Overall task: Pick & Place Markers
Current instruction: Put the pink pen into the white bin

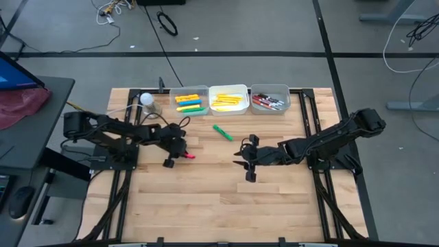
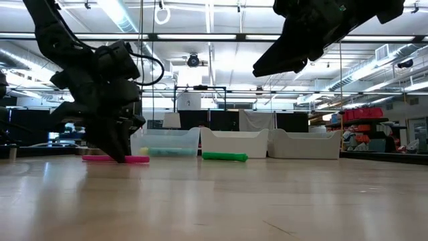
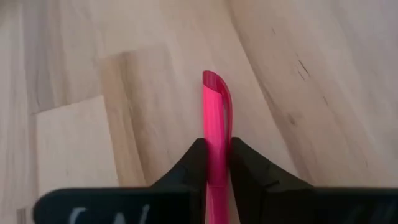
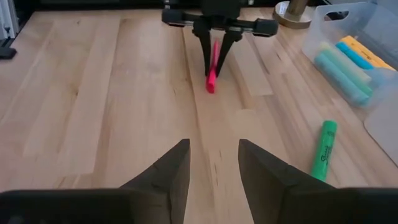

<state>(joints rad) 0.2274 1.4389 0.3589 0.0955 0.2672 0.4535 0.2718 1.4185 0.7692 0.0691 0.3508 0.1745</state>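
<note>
A pink marker [image 1: 188, 156] lies on the wooden table, left of centre, with my left gripper [image 3: 216, 146] shut on it. A green marker [image 1: 222, 132] rests on its side in front of the bins, touched by nothing. Three clear bins at the far edge hold more markers: yellow, green and blue ones [image 1: 189, 101], yellow ones [image 1: 228, 99], red and dark ones [image 1: 269, 98]. My right gripper [image 4: 214, 155] hangs open above the table's middle, right of the pink marker, with nothing between its fingers. My left gripper pinches the pink marker's two long sides [image 3: 216, 134] between its two fingers, about midway along it. The fingers [image 4: 207, 59] slant down from the table's left. In the low view the marker [image 2: 137, 159] lies flat on the table, sticking out on both sides of the fingers.
A white-capped bottle [image 1: 146, 101] stands at the far left beside the bins. Bare wood stretches across the near half of the table [image 1: 219, 206]. The green marker [image 4: 322, 151] lies between the two grippers and the bins.
</note>
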